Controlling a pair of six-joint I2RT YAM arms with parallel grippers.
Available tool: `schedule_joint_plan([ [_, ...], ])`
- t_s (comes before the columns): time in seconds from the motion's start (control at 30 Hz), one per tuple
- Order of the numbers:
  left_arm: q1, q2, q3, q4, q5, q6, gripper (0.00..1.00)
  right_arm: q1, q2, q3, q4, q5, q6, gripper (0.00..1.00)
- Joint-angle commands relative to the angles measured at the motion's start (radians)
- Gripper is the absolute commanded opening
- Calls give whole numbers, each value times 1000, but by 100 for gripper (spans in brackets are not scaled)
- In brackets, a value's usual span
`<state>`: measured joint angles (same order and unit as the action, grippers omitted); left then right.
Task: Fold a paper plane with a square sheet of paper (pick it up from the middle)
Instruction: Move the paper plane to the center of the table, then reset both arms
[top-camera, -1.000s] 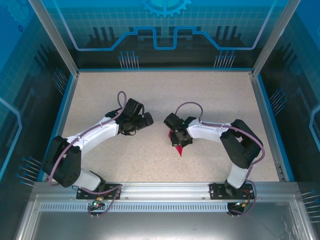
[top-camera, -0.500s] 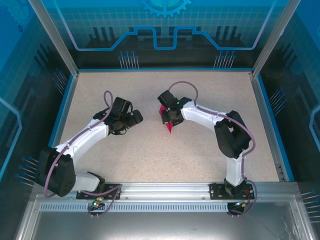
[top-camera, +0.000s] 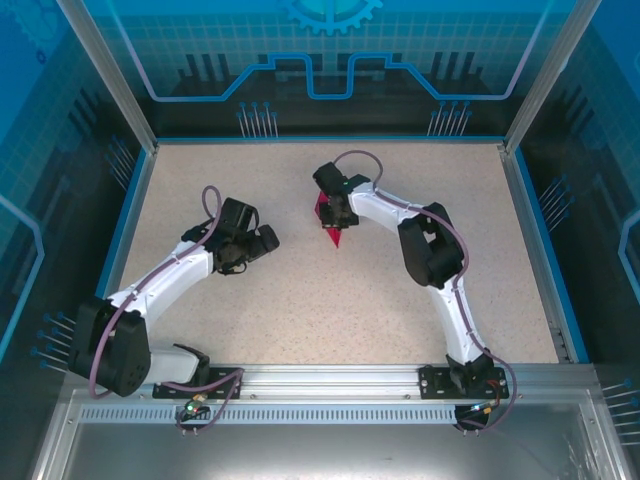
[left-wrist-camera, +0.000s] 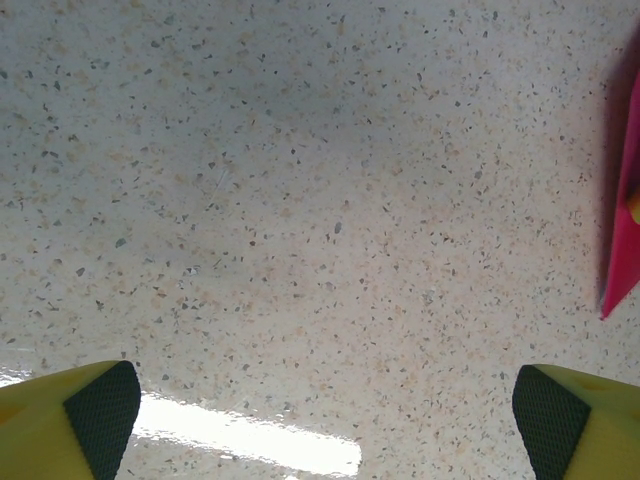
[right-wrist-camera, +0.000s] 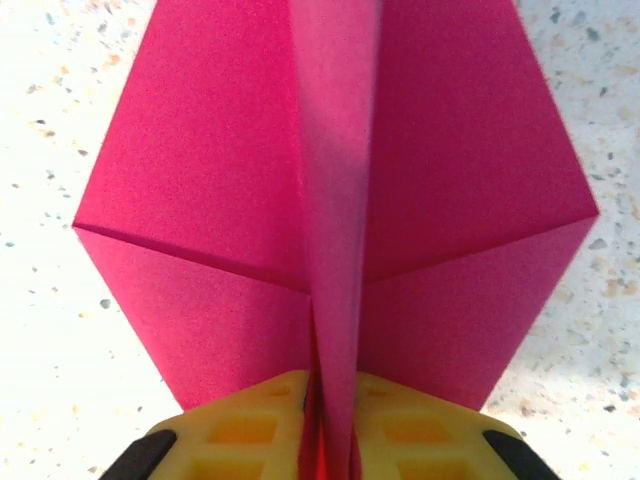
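Observation:
The square sheet of paper is folded into the paper plane (top-camera: 331, 228), a magenta-pink dart whose nose points toward the near edge. My right gripper (top-camera: 334, 207) is shut on its raised centre fold, midway across the table and toward the back. In the right wrist view the paper plane (right-wrist-camera: 200, 180) spreads both wings flat above my right gripper (right-wrist-camera: 335, 392), whose yellow fingers (right-wrist-camera: 250, 425) press the fold from both sides. My left gripper (top-camera: 264, 240) hovers open to the plane's left. From the left wrist my left gripper (left-wrist-camera: 325, 430) holds nothing, and the paper plane's (left-wrist-camera: 625, 230) edge shows at far right.
The speckled table (top-camera: 450, 200) has a raised blue rim (top-camera: 540, 240) on three sides. Slanted aluminium posts (top-camera: 105, 70) stand at its back corners. A metal rail (top-camera: 320, 378) with both arm bases runs along the near edge.
My right arm has stretched away from the near edge and a little left, carrying the plane with it. My left gripper has drifted left and slightly back, still open.

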<state>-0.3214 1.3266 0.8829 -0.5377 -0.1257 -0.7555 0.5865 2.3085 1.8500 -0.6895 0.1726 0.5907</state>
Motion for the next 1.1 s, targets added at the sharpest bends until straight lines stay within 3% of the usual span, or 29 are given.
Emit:
schedule_joint_plan([
  [0.0, 18, -15, 1, -14, 8, 30, 99, -13, 59, 48, -81, -5, 14, 19],
  [0.33, 36, -17, 32, -30, -14, 28, 99, -8, 39, 102, -150, -17, 56, 23],
  [0.67, 129, -39, 164, -119, -153, 95, 99, -31, -284, 138, -257, 31, 67, 58],
  [0.83, 199, -66, 145, -64, -215, 194, 99, -74, -539, -126, -125, 226, 30, 82],
  [0.9, 234, -86, 99, -2, -220, 228, 99, -105, -649, -287, -48, 314, -12, 96],
  [1.07, 280, -158, -72, 217, -310, 268, 99, -179, -883, -651, 212, 510, -178, 99],
])
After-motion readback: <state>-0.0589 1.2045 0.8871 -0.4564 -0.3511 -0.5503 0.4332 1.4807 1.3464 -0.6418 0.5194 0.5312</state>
